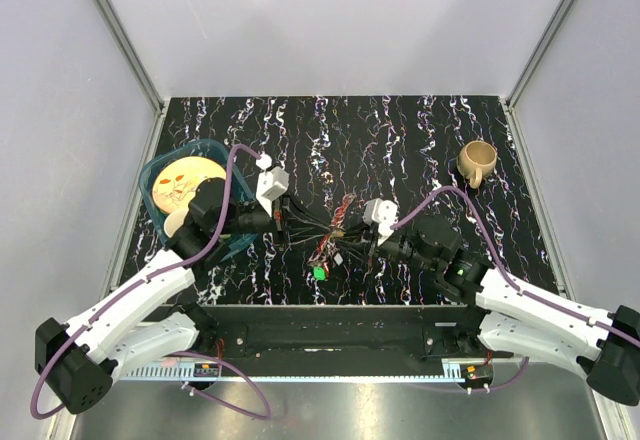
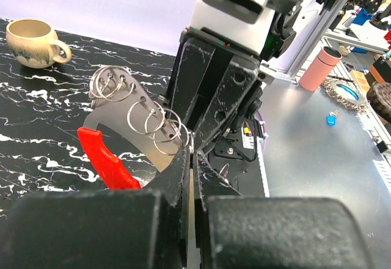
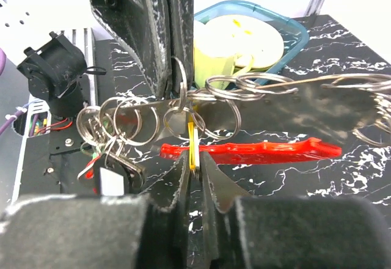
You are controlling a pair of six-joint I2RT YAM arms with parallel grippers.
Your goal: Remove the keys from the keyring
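The keyring is a flat grey metal piece strung with several split rings and a bright red piece. It hangs above the table between both arms. My left gripper is shut on the grey piece's edge, as the right wrist view also shows from above. My right gripper is shut on a thin brass-gold key hanging from one ring. More keys and a black tag bunch at the ring's left end. A green-headed key hangs from the keyring.
A beige mug stands at the back right. A blue tray holding a yellow plate sits at the left, close behind my left arm. The table's near edge and metal rail run just below the grippers.
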